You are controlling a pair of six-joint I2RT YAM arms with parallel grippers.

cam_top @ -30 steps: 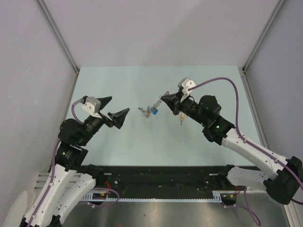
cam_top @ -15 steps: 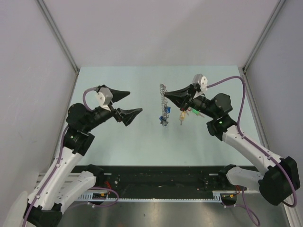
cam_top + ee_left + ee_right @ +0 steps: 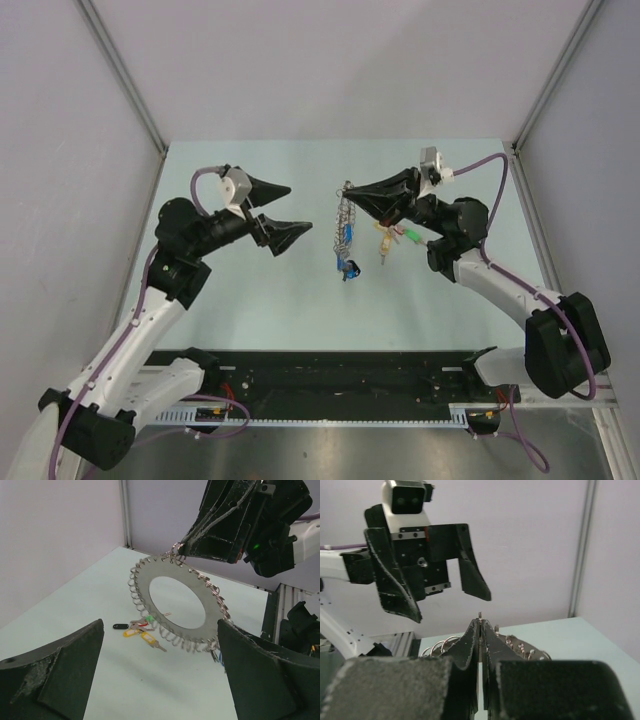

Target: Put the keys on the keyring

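Observation:
The keyring (image 3: 344, 222) is a flat grey ring with a fringe of small silvery loops, hanging on edge above the table. My right gripper (image 3: 350, 189) is shut on its top rim; in the right wrist view the jaws (image 3: 480, 626) pinch a thin sliver of metal. A blue key (image 3: 348, 268) dangles from the ring's low end. Loose keys (image 3: 141, 633) with yellow, green and black heads lie on the table beyond the ring (image 3: 142, 586). My left gripper (image 3: 298, 208) is open, level with the ring and a short way left of it, nothing between its fingers (image 3: 55, 677).
Grey walls with metal corner posts (image 3: 125, 75) close in the pale green table (image 3: 250, 310) on three sides. The loose keys (image 3: 392, 238) lie under my right arm. A black rail (image 3: 330, 375) runs along the near edge.
My right gripper has lifted the keyring a little higher and turned it. The left arm has risen and swung right toward it, still open.

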